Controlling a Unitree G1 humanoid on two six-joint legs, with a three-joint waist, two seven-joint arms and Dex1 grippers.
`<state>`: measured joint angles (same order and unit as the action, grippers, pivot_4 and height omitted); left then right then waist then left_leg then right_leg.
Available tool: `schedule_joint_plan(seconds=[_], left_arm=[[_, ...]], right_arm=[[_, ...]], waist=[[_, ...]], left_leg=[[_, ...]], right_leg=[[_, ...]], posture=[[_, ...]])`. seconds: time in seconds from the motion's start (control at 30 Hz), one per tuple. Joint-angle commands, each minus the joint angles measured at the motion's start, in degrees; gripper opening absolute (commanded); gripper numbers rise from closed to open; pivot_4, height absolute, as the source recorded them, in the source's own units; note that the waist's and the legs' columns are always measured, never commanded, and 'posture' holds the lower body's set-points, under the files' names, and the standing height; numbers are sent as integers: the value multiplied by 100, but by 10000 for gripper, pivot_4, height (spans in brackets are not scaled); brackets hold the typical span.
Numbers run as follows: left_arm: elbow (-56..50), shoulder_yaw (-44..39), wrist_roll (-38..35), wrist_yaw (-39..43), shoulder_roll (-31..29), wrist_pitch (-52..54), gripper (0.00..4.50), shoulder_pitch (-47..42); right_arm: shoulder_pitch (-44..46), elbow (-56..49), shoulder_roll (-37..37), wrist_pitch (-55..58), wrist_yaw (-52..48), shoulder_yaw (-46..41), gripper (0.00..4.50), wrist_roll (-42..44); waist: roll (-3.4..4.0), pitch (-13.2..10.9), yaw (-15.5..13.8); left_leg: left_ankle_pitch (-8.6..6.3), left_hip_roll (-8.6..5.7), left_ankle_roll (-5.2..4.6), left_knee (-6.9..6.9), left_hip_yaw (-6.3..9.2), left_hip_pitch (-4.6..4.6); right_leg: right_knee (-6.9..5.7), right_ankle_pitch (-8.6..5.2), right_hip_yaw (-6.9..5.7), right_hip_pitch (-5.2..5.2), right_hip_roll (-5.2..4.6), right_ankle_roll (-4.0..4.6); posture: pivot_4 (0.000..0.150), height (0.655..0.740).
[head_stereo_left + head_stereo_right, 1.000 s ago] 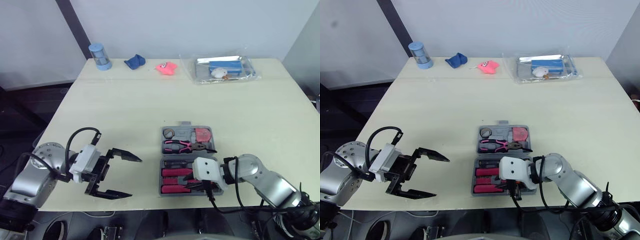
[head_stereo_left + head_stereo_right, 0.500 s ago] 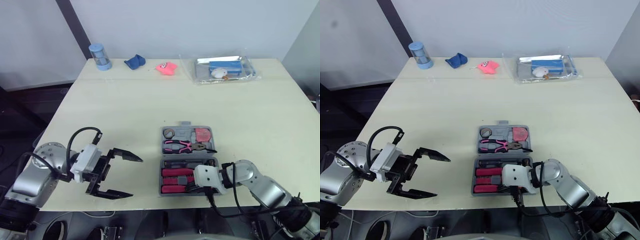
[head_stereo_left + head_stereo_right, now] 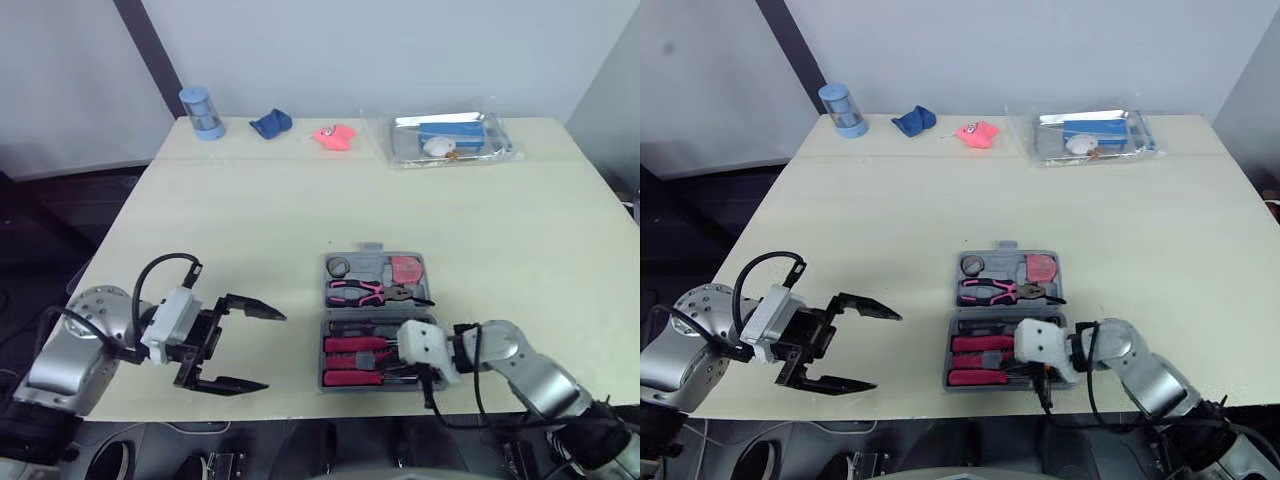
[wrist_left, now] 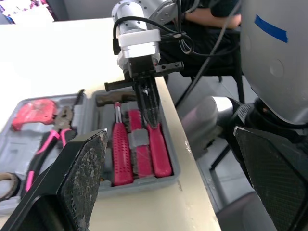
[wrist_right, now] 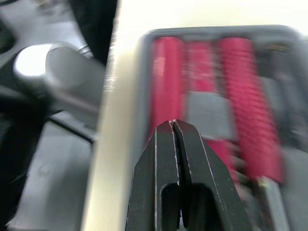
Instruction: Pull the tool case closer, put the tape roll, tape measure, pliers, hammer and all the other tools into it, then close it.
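Tool case [image 3: 375, 310] — open, near half under my right tool [image 5: 173, 124].
It is clenched, empty; left tool [image 3: 274, 351] spread — well apart, leftward.

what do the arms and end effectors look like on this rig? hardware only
Both arms are silver-grey metal with rounded joint housings. Each wrist carries a white boxy module, and black cables loop over it. The left end effector and right end effector each have two flat, angular black fingers. The left one's pads look rough-textured.
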<state>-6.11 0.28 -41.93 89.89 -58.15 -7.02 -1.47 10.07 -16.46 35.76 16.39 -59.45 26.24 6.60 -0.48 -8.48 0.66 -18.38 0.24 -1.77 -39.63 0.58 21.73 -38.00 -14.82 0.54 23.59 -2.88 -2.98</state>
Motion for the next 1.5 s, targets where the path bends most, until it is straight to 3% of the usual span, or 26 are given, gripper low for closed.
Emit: schedule_joint_plan(seconds=[0.03,0.2,0.4,0.57,0.73,1.07,1.2,1.5], left_arm=[[-125,-253,-18,-11,188,203,45000,81],[-208,-409,233,-539,525,413,45000,269],[581,-686,856,-1672,1195,397,45000,370],[1194,-731,1212,-2203,1512,595,45000,139],[1781,-508,1557,-2109,1636,561,45000,-229],[2727,-21,2176,-1742,1987,364,278,-977],[3188,328,2447,-1268,2110,206,278,-1357],[3845,592,2840,-1125,2482,-94,278,-1871]], right_arm=[[-455,-458,8,115,339,-850,376,503],[-1222,-560,33,64,701,-1932,376,952],[-2022,-142,211,-183,873,-2876,376,1032],[-1822,345,235,-190,974,-2979,376,945],[-1227,815,262,-40,863,-2683,376,827],[-202,1919,222,-286,329,-2083,0,571],[168,2376,197,-561,99,-1796,0,326],[488,2690,-18,-766,-18,-1590,0,159]], waist=[[0,0,-4],[0,0,-10],[5,3,-9],[2,3,3],[2,3,8],[2,3,-2],[2,3,9],[3,4,3]], left_leg=[[0,0,0,0,1,1],[-1,-1,-1,0,-4,1],[-2,0,-3,1,-1,-6],[-1,0,-3,0,-3,-10],[-1,-1,-1,-1,-4,-11],[11,-6,19,-2,-6,-7],[12,-8,22,-3,-7,-6],[14,-7,24,-6,-7,-4]], right_leg=[[0,0,-1,0,0,0],[2,0,5,-1,-4,-1],[-1,0,5,-6,-2,-1],[-7,1,8,-8,-2,-1],[-8,1,7,-8,-2,-1],[-3,1,6,-8,-4,-1],[-5,2,6,-6,-3,-1],[-7,2,6,-5,-4,-2]], posture=[[1500,7400],[1500,7400],[1500,7400],[1500,7400],[1500,7400],[1500,7400],[1500,7400],[1500,7400]])
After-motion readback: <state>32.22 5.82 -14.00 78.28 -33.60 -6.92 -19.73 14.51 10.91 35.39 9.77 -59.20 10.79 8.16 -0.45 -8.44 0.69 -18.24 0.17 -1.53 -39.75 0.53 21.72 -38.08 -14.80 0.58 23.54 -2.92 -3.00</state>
